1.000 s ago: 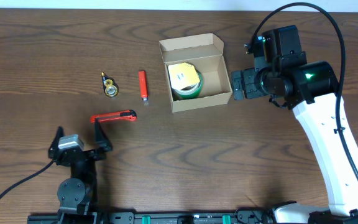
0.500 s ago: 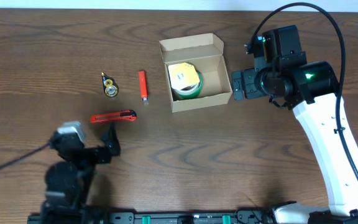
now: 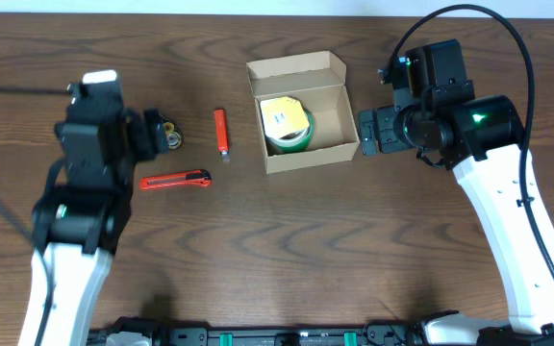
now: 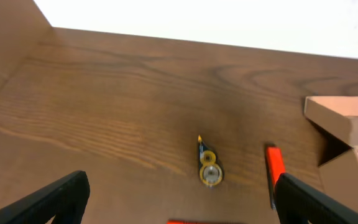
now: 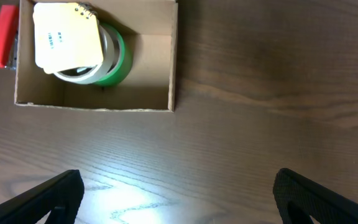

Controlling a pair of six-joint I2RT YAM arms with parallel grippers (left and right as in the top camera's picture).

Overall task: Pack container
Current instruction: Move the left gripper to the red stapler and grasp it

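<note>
The open tan cardboard container (image 3: 332,150) stands at the table's upper middle, its flap lid up at the back. Inside lie a green tape roll (image 3: 292,142) and a pale yellow pad (image 3: 282,117) on top of it; the container (image 5: 174,62) with the roll (image 5: 122,57) and pad (image 5: 64,37) also shows in the right wrist view. My right gripper (image 3: 369,132) is open and empty just right of the container. My left gripper (image 3: 158,135) is open and empty over a small yellow-black correction tape dispenser (image 4: 209,170). A red box cutter (image 3: 175,180) and a small red stick (image 3: 221,132) lie left of the container.
The red stick (image 4: 274,167) and the container's corner (image 4: 344,121) show at the right of the left wrist view. The table's far edge (image 4: 197,40) runs across the top there.
My left arm has swung from the table's front edge up to the dispenser at the left. The right arm and the container have not moved.
</note>
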